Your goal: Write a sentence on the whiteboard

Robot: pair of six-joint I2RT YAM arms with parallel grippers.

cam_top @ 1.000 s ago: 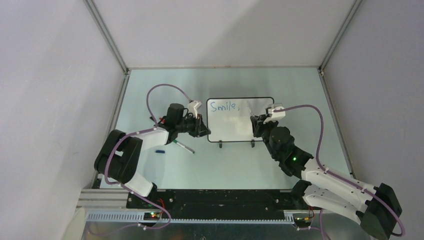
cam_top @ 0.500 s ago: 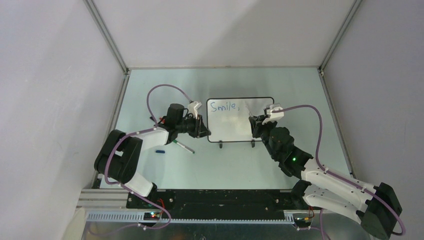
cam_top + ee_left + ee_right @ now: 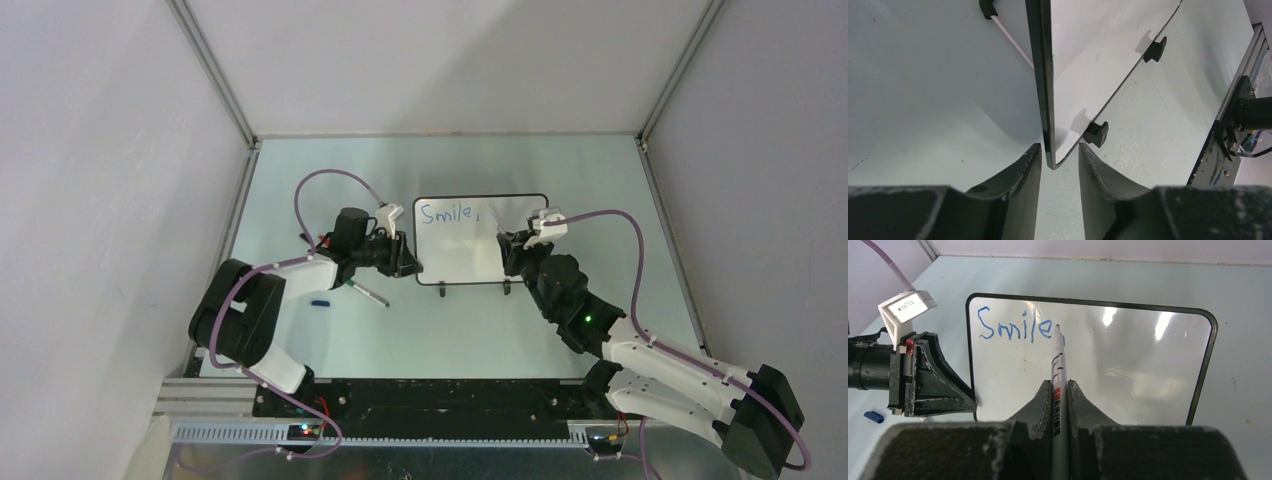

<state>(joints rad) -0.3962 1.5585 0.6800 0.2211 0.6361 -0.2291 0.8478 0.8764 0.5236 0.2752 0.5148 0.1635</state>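
Pale worktop (image 3: 450, 330) carries a whiteboard (image 3: 470, 255) with blue writing (image 3: 1013, 326) "Smile"; right pincer (image 3: 1060, 385) grips a marker (image 3: 1058, 360), left pincer (image 3: 1058, 148) stands narrowly parted astride the board's left edge.

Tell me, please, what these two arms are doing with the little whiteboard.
The right gripper is shut on a marker, whose tip sits at the whiteboard, though contact is hard to judge. The sentence reads only "Smile," in blue, and the tip is just past it. The left gripper straddles the board's left edge near its lower corner, jaws slightly apart and not pinching it.
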